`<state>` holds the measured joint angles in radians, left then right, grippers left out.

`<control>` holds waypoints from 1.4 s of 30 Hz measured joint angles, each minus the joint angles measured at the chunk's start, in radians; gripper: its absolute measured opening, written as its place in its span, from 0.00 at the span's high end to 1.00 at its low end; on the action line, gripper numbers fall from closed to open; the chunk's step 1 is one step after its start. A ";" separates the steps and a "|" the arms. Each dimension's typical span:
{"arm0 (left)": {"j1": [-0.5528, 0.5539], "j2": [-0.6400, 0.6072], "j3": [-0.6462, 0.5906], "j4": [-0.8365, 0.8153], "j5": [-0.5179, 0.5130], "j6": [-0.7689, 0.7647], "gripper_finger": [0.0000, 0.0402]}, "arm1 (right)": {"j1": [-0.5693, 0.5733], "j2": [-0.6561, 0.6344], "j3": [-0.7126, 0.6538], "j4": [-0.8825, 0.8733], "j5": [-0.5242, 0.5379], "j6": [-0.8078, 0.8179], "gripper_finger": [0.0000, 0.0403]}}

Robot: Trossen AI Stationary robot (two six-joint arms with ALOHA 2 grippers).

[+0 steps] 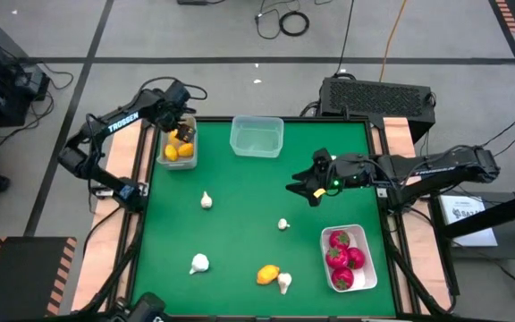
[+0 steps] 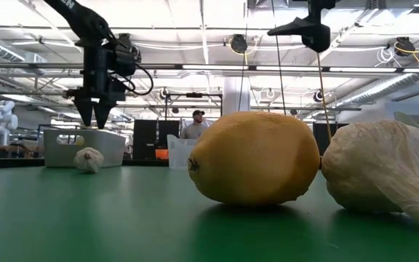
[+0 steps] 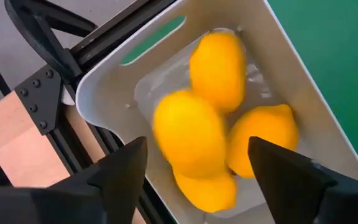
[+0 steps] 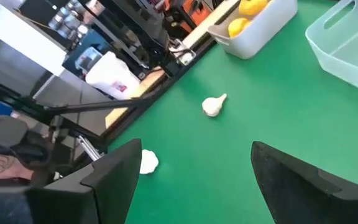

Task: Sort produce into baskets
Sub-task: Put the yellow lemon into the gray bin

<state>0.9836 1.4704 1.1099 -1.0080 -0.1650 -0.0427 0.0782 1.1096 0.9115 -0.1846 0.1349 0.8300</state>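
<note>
My left gripper [image 1: 183, 128] hangs open over the narrow grey-white bin [image 1: 164, 156] at the table's far left. In the left wrist view, its fingers stand on either side above several lemons [image 3: 263, 140] lying in the bin [image 3: 303, 93]. One lemon [image 3: 188, 134] between the fingers looks blurred, and I see no finger touching it. My right gripper [image 1: 298, 189] is open and empty above the table's right middle. One lemon [image 1: 268, 274] and several white garlic bulbs [image 1: 206, 200] lie on the green mat. Red fruits [image 1: 342, 258] lie in the white tray [image 1: 367, 279].
The clear plastic tub [image 1: 257, 136] stands at the far middle with nothing in it. Loose bulbs lie at the mat's middle [image 1: 283, 224] and near its front [image 1: 199, 263], one beside the lemon [image 1: 284, 283]. A person [image 2: 193, 125] stands in the room beyond the table.
</note>
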 joint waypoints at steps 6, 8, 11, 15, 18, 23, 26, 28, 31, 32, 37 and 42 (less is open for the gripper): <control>0.011 0.000 0.002 -0.024 -0.021 -0.003 0.22 | 0.005 0.051 0.000 0.001 -0.023 0.024 0.27; 0.007 0.000 0.007 -0.056 -0.012 -0.004 0.22 | 0.009 0.066 0.000 0.001 -0.054 0.029 0.27; -0.018 -0.011 0.010 -0.090 0.039 -0.047 0.22 | 0.022 0.084 0.000 -0.001 -0.097 0.030 0.27; -0.086 -0.056 0.010 -0.109 0.073 -0.144 0.22 | 0.050 0.083 0.000 0.002 -0.117 0.017 0.27; -0.179 -0.106 0.010 -0.108 0.107 -0.234 0.22 | 0.074 0.080 0.000 -0.003 -0.136 -0.012 0.27; -0.436 -0.174 0.011 -0.044 0.199 -0.353 0.22 | 0.113 0.077 0.000 -0.022 -0.171 -0.063 0.27; -0.641 -0.191 0.011 0.062 0.217 -0.465 0.22 | 0.136 0.077 0.000 -0.033 -0.200 -0.098 0.27; -0.776 -0.190 0.011 0.151 0.203 -0.538 0.22 | 0.153 0.077 0.000 -0.039 -0.225 -0.121 0.27; -0.955 -0.167 0.012 0.301 0.163 -0.619 0.22 | 0.176 0.077 0.000 -0.037 -0.246 -0.160 0.27; -1.007 -0.156 0.012 0.354 0.154 -0.630 0.22 | 0.183 0.077 0.000 -0.037 -0.246 -0.176 0.27; -1.226 -0.092 0.013 0.569 0.080 -0.628 0.22 | 0.196 0.084 0.000 -0.023 -0.238 -0.172 0.27; -1.381 -0.009 0.012 0.710 0.055 -0.577 0.22 | 0.210 0.097 0.000 0.011 -0.243 -0.103 0.27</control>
<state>-0.3976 1.4613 1.1217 -0.2984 -0.1104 -0.6198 0.2884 1.2070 0.9115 -0.1740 -0.1080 0.7273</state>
